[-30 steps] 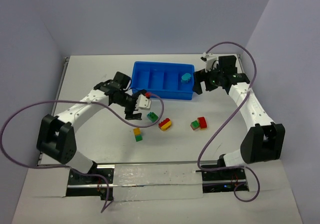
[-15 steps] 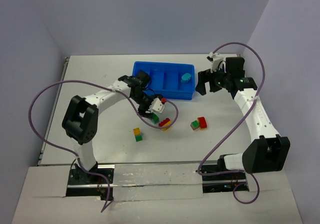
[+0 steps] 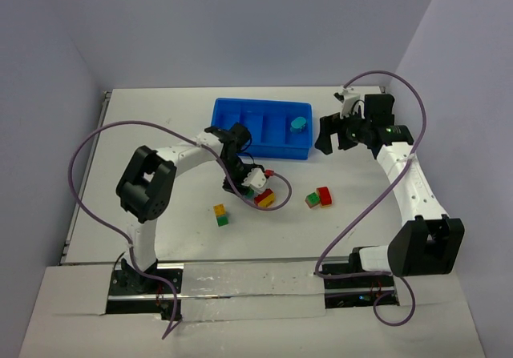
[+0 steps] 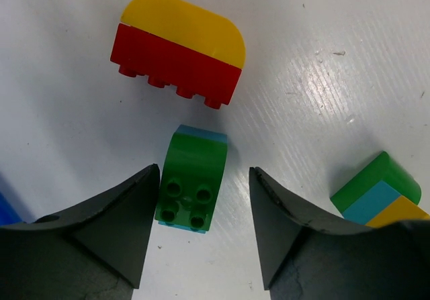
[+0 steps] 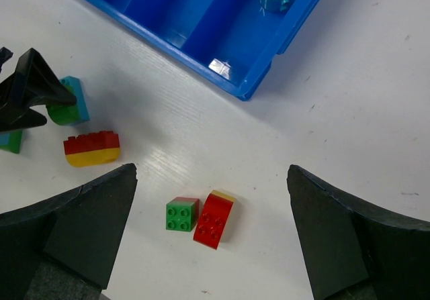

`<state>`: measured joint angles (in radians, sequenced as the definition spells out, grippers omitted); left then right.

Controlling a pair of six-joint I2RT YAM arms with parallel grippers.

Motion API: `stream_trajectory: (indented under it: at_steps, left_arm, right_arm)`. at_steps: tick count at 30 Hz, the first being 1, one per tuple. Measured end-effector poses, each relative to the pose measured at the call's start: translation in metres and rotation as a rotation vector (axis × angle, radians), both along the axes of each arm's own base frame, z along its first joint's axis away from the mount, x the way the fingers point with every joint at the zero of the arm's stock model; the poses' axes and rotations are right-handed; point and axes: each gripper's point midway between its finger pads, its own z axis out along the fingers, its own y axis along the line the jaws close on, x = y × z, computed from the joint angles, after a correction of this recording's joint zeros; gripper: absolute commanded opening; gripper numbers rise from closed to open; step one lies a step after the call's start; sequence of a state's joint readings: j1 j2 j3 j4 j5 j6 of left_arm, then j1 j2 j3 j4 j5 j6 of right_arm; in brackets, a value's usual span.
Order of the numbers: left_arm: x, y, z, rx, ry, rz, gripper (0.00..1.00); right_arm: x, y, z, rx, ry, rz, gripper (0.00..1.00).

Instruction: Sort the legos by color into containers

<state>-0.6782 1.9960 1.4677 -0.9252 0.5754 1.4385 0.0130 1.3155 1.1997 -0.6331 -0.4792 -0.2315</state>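
Left gripper (image 4: pixel 204 179): low over the worktop (image 3: pixel 160 126), jaws apart, astride 1 green brick (image 4: pixel 195 162) that has a teal layer under it. The brick lies on the worktop between the 2 fingers. One finger (image 4: pixel 114 233) is hard against the brick's side, and I cannot tell whether it touches. A strip of worktop shows between the brick and the other finger.

Red-and-yellow brick (image 4: pixel 176 52): on the worktop just beyond the green brick, near it but apart, studs facing the gripper.

Green-teal-yellow stack (image 4: pixel 376 191): on the worktop outside the gripper, its lower edge hidden behind a finger.

Right gripper (image 5: pixel 212 172): held above the worktop beside the tray's right end, jaws wide apart, nothing between them.

Blue tray (image 3: pixel 232 138): at the far middle of the worktop, split by dividers into narrow compartments. 1 teal piece (image 3: pixel 299 123) sits in the end compartment nearest the right arm.

Green-and-red pair (image 5: pixel 201 218): 1 green brick and 1 red brick with a yellow underside, side by side on the worktop, on the near side of the tray's right corner and well apart from the bricks at the left gripper. I cannot tell whether the 2 are joined or only touching.

All bricks other than the teal piece lie on the worktop outside the tray.
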Motion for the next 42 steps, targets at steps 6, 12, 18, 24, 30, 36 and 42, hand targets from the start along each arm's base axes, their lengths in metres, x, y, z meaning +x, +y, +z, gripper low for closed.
stream_trajectory:
  at_steps: [6,12,18,24,30,36,42]
  left_arm:
    - [0.001,0.001,-0.002,0.023,-0.026,-0.014,0.45]
    - [0.002,0.002,-0.003,0.034,-0.035,-0.013,0.19]
    - [0.008,-0.004,0.009,0.023,-0.008,0.076,0.0]
    - [0.032,-0.025,0.101,-0.226,0.093,0.346,0.0]
    - [0.028,-0.004,0.226,-0.577,0.271,0.603,0.0]
    - [-0.007,-0.005,0.263,-0.684,0.554,0.661,0.0]
    - [-0.016,-0.01,0.258,-0.655,0.748,0.725,0.0]
  right_arm:
    - [0.001,-0.01,-0.003,0.0,0.006,-0.023,1.0]
    - [0.0,-0.009,-0.005,0.008,0.013,-0.018,1.0]
    - [-0.002,-0.002,-0.004,0.042,0.01,0.013,1.0]
    - [-0.009,0.015,0.005,0.119,-0.008,0.09,1.0]
    - [-0.028,0.056,0.035,0.231,-0.071,0.273,1.0]
    - [-0.063,0.124,0.067,0.326,-0.094,0.53,1.0]
    - [-0.081,0.173,0.098,0.4,-0.119,0.692,0.99]
